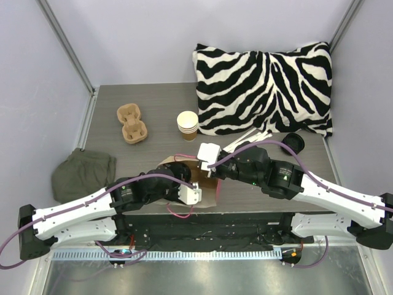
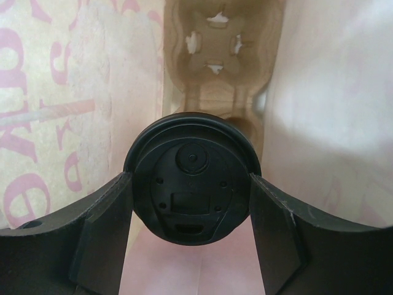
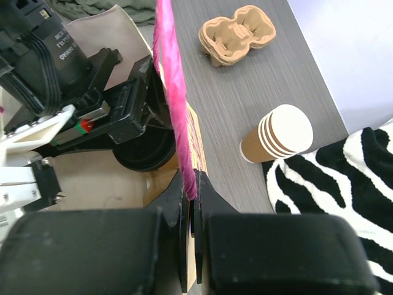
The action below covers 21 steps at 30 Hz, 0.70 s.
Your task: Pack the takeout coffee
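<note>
The right gripper (image 3: 191,190), pinched shut on the pink handle (image 3: 172,80), should hold the bag (image 2: 61,92) steady while the left gripper (image 2: 190,184), gripping the lidded coffee cup between wide jaws inside the bag, lowers it gently onto the carrier (image 2: 215,74); the other cups (image 3: 276,135) stand outside, beyond the bag.

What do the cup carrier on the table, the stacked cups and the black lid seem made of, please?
Cup carrier: moulded pulp, matte tan, fibrous edges. Stacked cups: paper, brown outer wall, cream rolled rims. Black lid: probably plastic, smooth moulded detail, slight sheen.
</note>
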Tool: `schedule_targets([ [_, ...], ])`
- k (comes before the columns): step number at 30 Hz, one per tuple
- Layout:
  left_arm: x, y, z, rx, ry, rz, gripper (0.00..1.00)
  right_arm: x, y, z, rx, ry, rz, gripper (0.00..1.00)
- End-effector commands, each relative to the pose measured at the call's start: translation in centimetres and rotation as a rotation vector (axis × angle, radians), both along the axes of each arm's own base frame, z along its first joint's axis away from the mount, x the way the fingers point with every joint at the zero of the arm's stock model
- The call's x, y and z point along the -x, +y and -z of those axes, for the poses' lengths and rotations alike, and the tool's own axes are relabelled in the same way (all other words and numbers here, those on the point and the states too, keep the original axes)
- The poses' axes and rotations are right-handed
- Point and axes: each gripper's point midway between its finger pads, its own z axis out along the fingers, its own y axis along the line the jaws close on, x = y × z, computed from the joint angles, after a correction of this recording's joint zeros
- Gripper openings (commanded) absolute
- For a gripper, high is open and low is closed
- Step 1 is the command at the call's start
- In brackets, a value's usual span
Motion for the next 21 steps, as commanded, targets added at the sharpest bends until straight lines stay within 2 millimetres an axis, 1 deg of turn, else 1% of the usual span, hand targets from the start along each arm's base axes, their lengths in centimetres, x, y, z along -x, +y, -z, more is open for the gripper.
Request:
schedule_targets([
  [1,-0.8,0.1,-0.8,0.014,-0.044,-0.033,0.52,0.7,0.6,-2.6,-0.099,-0.02,-0.034,0.01],
  [8,-1.2,0.5,0.0,0.013,-0.025,-0.065,0.52,1.0,0.8,-2.5,-0.1,0.001,-0.052,0.01],
  [11,-1.3,0.9,0.9,0.011,-0.002,-0.077,0.52,1.1,0.8,-2.4,-0.098,0.0,-0.055,0.01],
  [15,-1.8,1.0,1.5,0.013,0.017,-0.099,0.5,1.3,0.8,-2.1,-0.095,0.004,-0.066,0.01],
  [20,-2.5,0.6,1.2,0.05,0.034,-0.101,0.49,1.3,0.8,-1.8,-0.102,0.008,-0.061,0.01],
  [21,-2.6,0.4,0.9,0.07,0.031,-0.101,0.49,1.2,0.8,-1.9,-0.106,0.009,-0.059,0.01],
])
